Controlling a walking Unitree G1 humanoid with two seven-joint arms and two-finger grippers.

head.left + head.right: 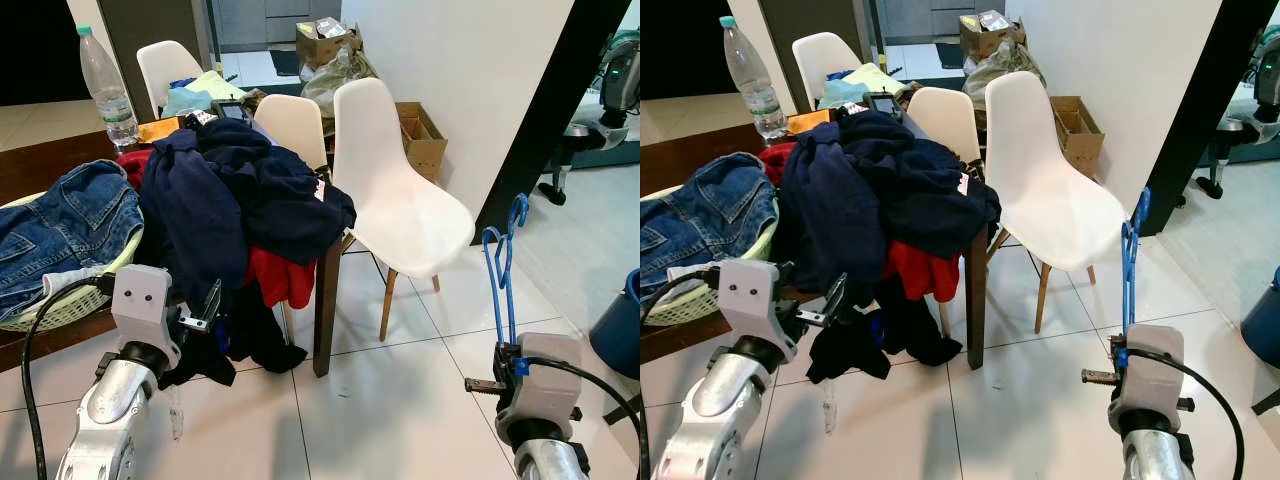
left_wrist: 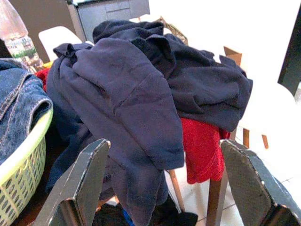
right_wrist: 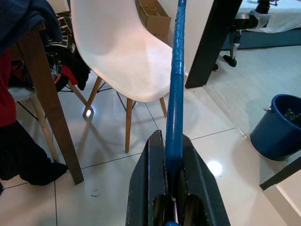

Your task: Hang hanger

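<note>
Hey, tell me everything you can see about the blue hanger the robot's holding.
The blue hanger looks like thin plastic or coated wire, glossy and slightly ribbed along its bar. It stands roughly upright, hook end at the top, over the pale tiled floor, right of the nearest white chair and apart from it. Its lower end is clamped between the two black fingers of the right tool, which is shut on it. Nothing else touches it, and no garment hangs from it.

Left: we saw a basket [image 1: 60, 310] on the worktop [image 1: 40, 160].
Centre: clothes [image 1: 235, 195] heaped on it.
Right: a chair [image 1: 395, 190] beside it.
</note>
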